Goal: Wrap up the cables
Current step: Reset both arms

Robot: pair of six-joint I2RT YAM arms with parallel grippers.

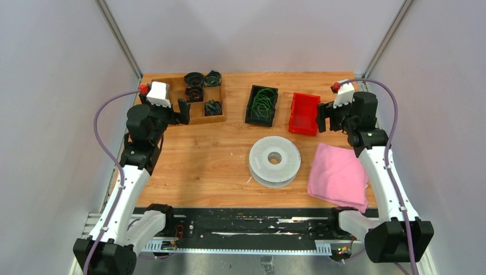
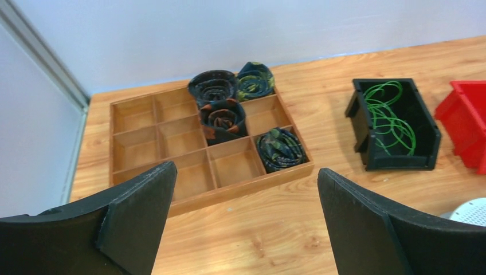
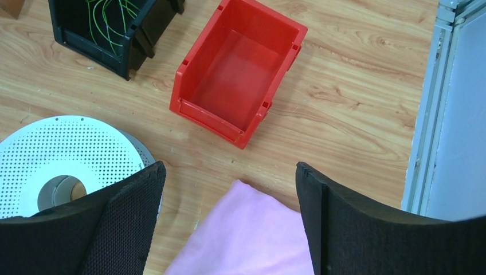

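While both arms hang raised above the table (image 1: 200,160) with nothing in their grip, the scene reads from left to right as follows. The left claw (image 1: 182,110) stands wide open and empty over the near edge of the wooden tray (image 2: 172,137), whose compartments hold four rolled dark bundles (image 2: 223,117), three clustered toward the far right and one alone in the near right cell; the other cells are bare. Next comes the black bin (image 1: 262,105), one of its kind, holding the green cables (image 2: 390,114) in loose loops; how many strands there are cannot be told. They lie ahead and to the right of the left claw, and ahead and to the left of the right claw (image 1: 324,116), roughly midway between them. The bin's long axis runs away from the arms. Nearer the arms sits one white perforated spool (image 1: 274,161), lying flat with its hole upward. Right of the black bin is one red bin (image 3: 238,69), empty, just ahead of the right claw, which is likewise spread wide and holds nothing. One pink cloth (image 1: 338,176) lies below that claw, near the table's edge. The cables lying loose fit a wrap yet to come; the empty red bin settles nothing further.
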